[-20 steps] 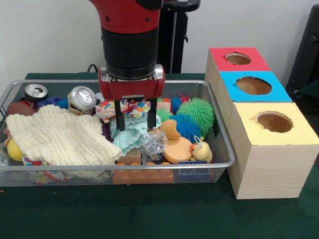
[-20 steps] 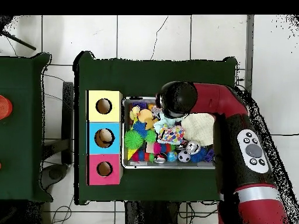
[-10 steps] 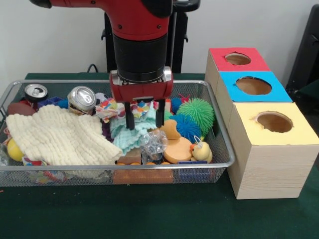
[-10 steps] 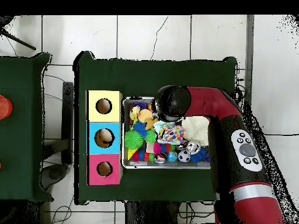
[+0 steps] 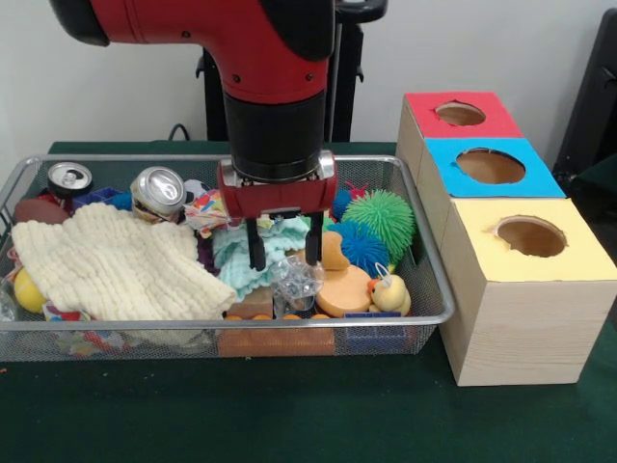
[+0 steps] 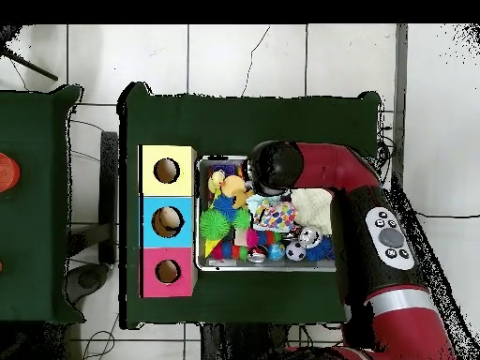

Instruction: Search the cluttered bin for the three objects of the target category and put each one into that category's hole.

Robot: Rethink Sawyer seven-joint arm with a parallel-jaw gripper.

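Green table (image 5: 318, 415), arm upright over bin (image 5: 424, 318)

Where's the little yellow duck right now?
In the front view the duck sits in the bin's near right corner, just right of an orange toy and below the blue spiky ball.

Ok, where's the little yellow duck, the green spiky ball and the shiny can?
little yellow duck (image 5: 389, 290), front view, on its body.
green spiky ball (image 5: 380, 218), front view, on the middle of its spikes.
shiny can (image 5: 159, 190), front view, on its silver top.
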